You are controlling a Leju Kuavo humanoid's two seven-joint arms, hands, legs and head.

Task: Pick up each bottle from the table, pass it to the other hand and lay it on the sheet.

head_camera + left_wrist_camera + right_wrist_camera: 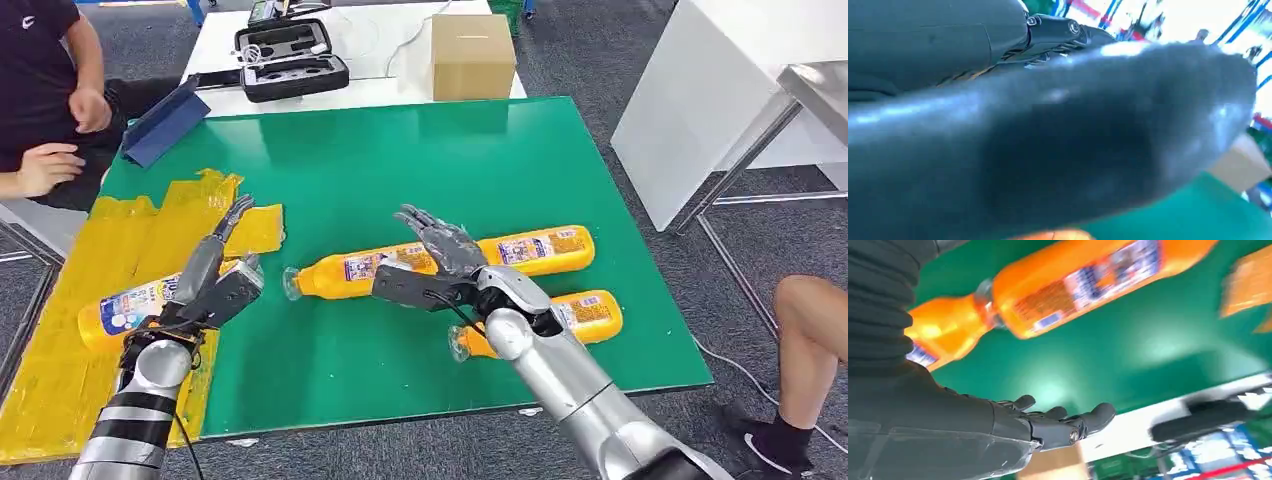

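Note:
One orange bottle lies on the yellow sheet at the table's left. My left hand hovers over its neck end, fingers spread, holding nothing. Two more orange bottles lie end to end mid-table: the left one and the right one. A third lies nearer the front edge. My right hand hangs above the gap between the two in line, fingers stretched out, touching neither as far as I can see.
The green tabletop has free room at the back. Behind it stand a cardboard box and a black case; a blue folder stands on its back left corner. A person sits at the far left; another person's leg is at the right.

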